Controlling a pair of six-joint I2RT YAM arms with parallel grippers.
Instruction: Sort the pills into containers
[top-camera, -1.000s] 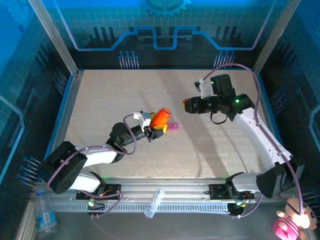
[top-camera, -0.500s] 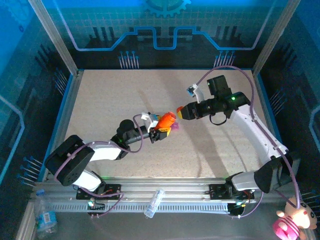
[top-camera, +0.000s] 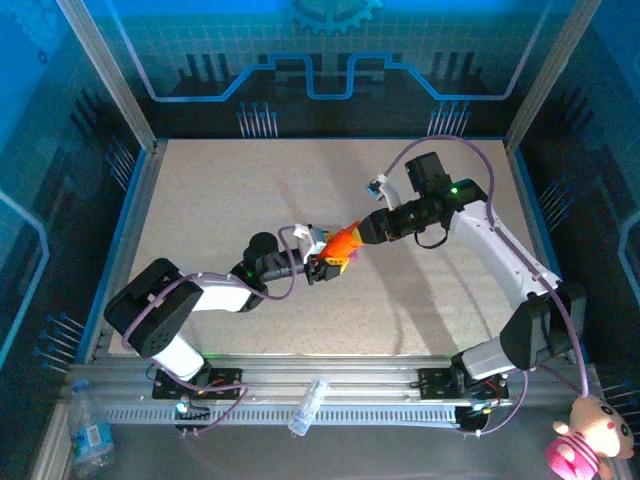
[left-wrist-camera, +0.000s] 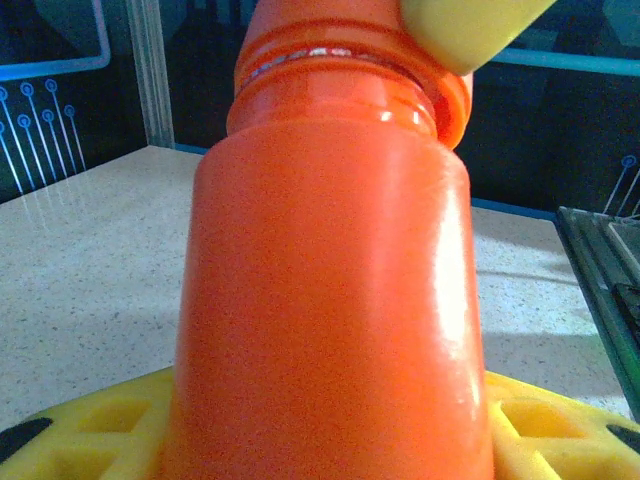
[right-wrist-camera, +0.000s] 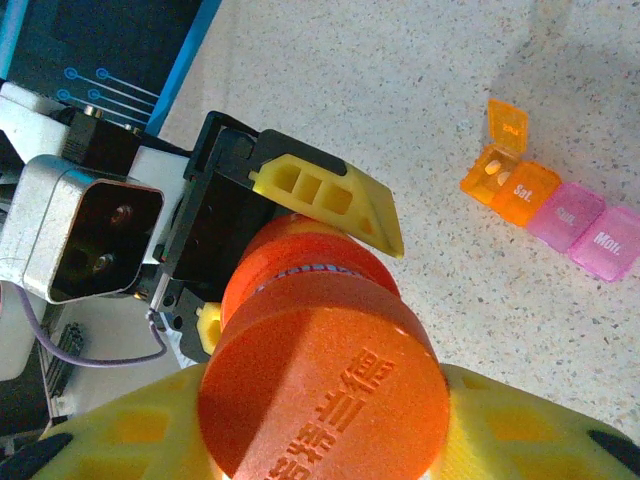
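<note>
Nearest us, a rail (top-camera: 320, 385) carries both arm bases, with a clear vial (top-camera: 308, 405) lying on it (a pink toy (top-camera: 585, 440) sits past the right corner).

Further in, the left arm reaches low across the table (top-camera: 220, 190) to its middle. We see the left gripper (top-camera: 323, 263) clamped on an orange bottle (top-camera: 340, 244). Its yellow fingers (left-wrist-camera: 85, 430) press the bottle's body from both sides, partly closed. The bottle is held off the table, tilted, with its top toward the right arm.

On the bottle's top sits an orange cap (right-wrist-camera: 320, 395) with raised characters on its face. The right gripper (top-camera: 362, 232) comes in from the far right and grips this cap. Its yellow fingers sit tight against the cap's rim on either side, so it is about half closed and holding the cap.

The strip (right-wrist-camera: 550, 200) of joined boxes lies flat on the table just beside the bottle, touching neither gripper. From the right wrist view we count two orange boxes, then two pink. The end orange box has its lid (right-wrist-camera: 507, 125) up and something small and pale inside. The other boxes are closed.

Beyond that we see bare table up to the blue back wall.
</note>
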